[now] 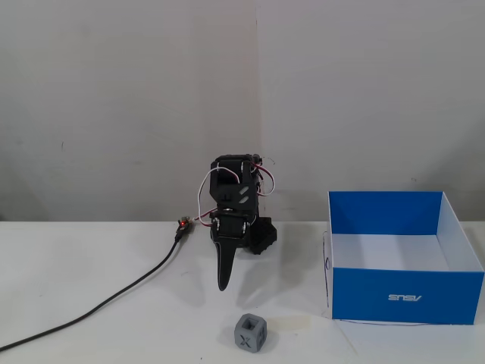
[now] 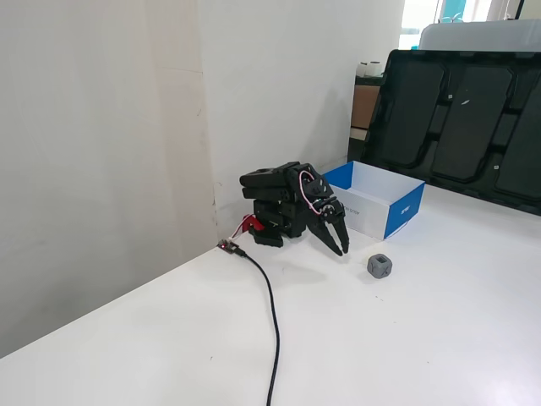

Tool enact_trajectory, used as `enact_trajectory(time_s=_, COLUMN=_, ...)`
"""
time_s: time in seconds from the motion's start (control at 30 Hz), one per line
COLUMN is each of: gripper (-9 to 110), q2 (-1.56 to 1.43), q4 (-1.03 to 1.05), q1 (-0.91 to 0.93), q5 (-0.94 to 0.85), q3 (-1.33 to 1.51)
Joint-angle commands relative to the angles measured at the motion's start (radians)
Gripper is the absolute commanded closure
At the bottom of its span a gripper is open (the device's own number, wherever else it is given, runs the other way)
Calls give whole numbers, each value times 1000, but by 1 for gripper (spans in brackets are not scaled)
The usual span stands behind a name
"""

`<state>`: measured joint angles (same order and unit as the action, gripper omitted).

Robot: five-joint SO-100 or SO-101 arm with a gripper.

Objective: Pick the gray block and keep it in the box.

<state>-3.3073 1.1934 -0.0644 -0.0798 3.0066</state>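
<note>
Both fixed views show the arm folded low against the wall, its gripper (image 1: 223, 282) (image 2: 341, 247) pointing down at the table with the fingers together and holding nothing. The gray block (image 1: 251, 333) (image 2: 379, 266) sits on the white table (image 1: 91, 258) just in front of the gripper, apart from it, an X on its near face. Beside it stands the blue box (image 1: 405, 296) (image 2: 404, 211), with a small white logo, upside down, seemingly "ASUS". A black cable (image 1: 114, 299) trails off.
</note>
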Motion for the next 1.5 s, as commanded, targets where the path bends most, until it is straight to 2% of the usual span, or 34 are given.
enact_trajectory(time_s=0.0, gripper=99, q2=-121, q4=8, q1=-9, q5=12, q3=9)
enact_trajectory(time_s=0.17, gripper=97, q2=-121, q4=8, q1=-29, q5=-2, q3=9)
enact_trajectory(time_s=0.3, gripper=101, q2=-121, q4=8, q1=-29, q5=-2, q3=9)
enact_trajectory(time_s=0.9, gripper=101, q2=-110, q4=-17, q1=-77, q5=12, q3=9)
enact_trajectory(time_s=1.47, gripper=101, q2=321, q4=-152, q1=-132, q5=-6, q3=-198)
